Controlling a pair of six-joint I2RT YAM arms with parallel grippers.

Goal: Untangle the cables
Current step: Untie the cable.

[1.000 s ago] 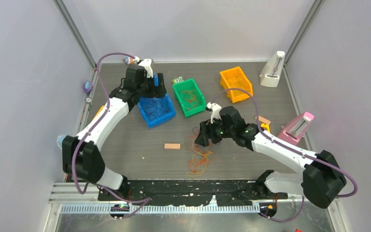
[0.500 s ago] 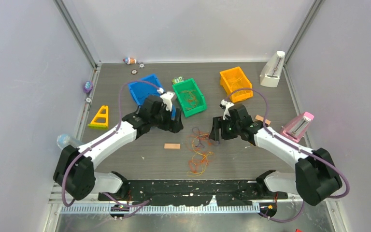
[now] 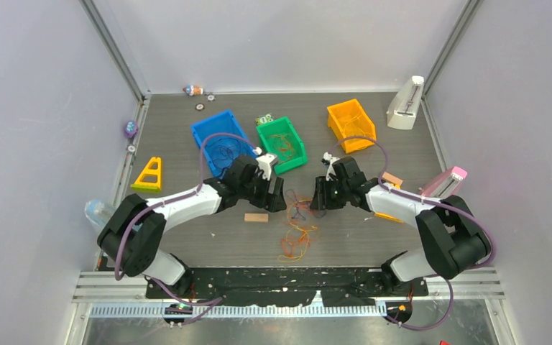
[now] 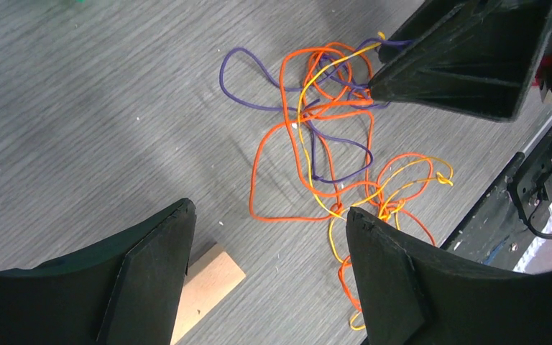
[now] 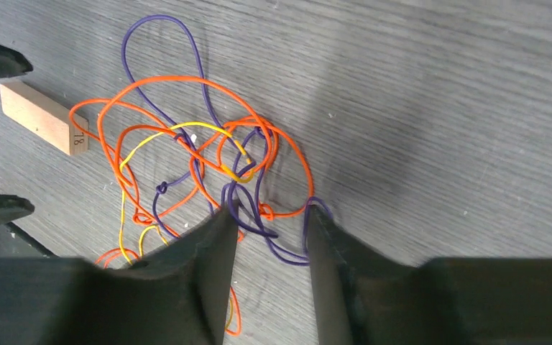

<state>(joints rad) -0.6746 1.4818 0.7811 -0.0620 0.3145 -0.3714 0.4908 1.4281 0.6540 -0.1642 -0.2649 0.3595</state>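
The cables (image 3: 298, 223) lie as a loose tangle of orange, yellow and purple strands on the grey table between the two arms; they also show in the left wrist view (image 4: 316, 144) and the right wrist view (image 5: 201, 165). My left gripper (image 3: 279, 198) hovers at the tangle's left edge, open (image 4: 269, 208), with some strands showing between its fingers. My right gripper (image 3: 316, 201) is down at the tangle's far right end. Its jaws (image 5: 273, 210) stand partly open, with purple loops lying between them and against both fingertips.
A small wooden block (image 3: 256, 217) lies just left of the tangle, under my left fingers (image 4: 205, 284). Behind stand a blue bin (image 3: 219, 144), a green bin (image 3: 282, 144) holding more strands, and an orange bin (image 3: 351, 123). A yellow triangle (image 3: 149, 175) sits left, a pink stand (image 3: 442, 188) right.
My left arm has swung from the blue bin back and right to the tangle. My right gripper has shifted toward the tangle's far end and its jaws have narrowed around the purple loops.
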